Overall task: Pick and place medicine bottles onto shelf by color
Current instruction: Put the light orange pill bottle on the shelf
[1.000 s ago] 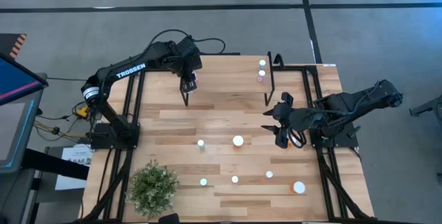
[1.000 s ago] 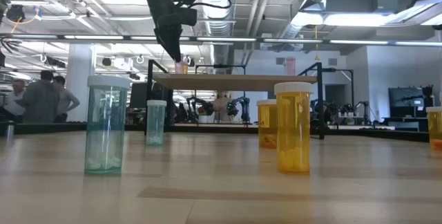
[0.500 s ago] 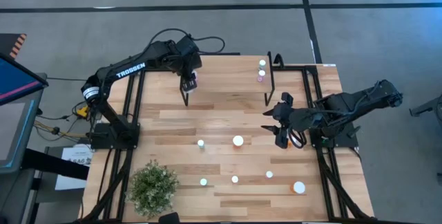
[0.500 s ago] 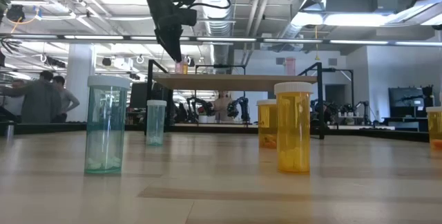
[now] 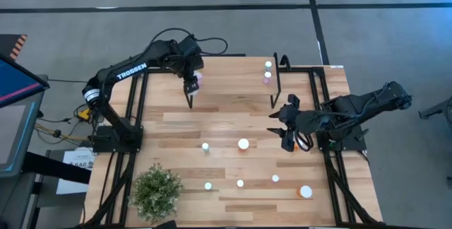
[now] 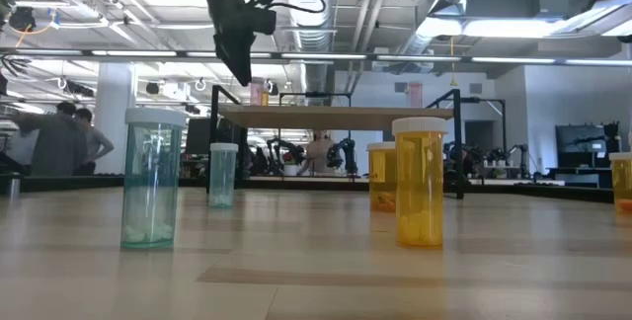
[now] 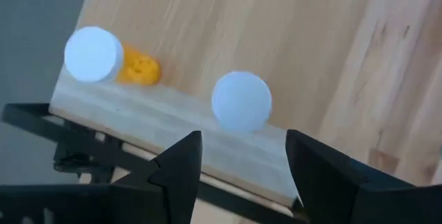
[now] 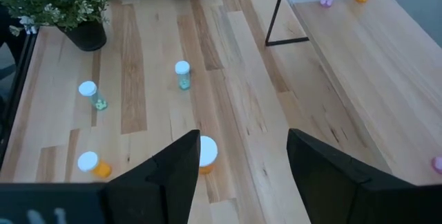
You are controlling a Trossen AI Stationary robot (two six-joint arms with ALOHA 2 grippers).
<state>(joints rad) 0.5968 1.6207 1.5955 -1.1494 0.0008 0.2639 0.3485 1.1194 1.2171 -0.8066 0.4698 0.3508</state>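
Note:
My left gripper [image 7: 242, 172] hangs open just above the left end of the shelf [image 5: 233, 80]. Below its spread fingers a pink bottle [image 7: 240, 99] stands upright near the shelf's edge, with an orange bottle [image 7: 131, 65] beside it. From table height both bottles [image 6: 259, 93] show on the shelf, just right of that gripper [image 6: 237, 63]. Two more bottles [image 5: 268, 71] stand at the shelf's right end. My right gripper [image 5: 288, 133] hovers open over the table, right of the middle, with nothing between its fingers [image 8: 179, 172].
Several bottles stand loose on the table: a large one [image 5: 244, 143], a small one [image 5: 205, 146], more near the front [image 5: 240, 183] and a large orange one [image 5: 305, 191]. A potted plant [image 5: 157, 192] sits at the front left. People stand in the room behind [image 6: 59, 142].
My left gripper has opened and let go of the pink bottle, which stays upright on the shelf's left end. The fingers have barely moved and are still right beside it.

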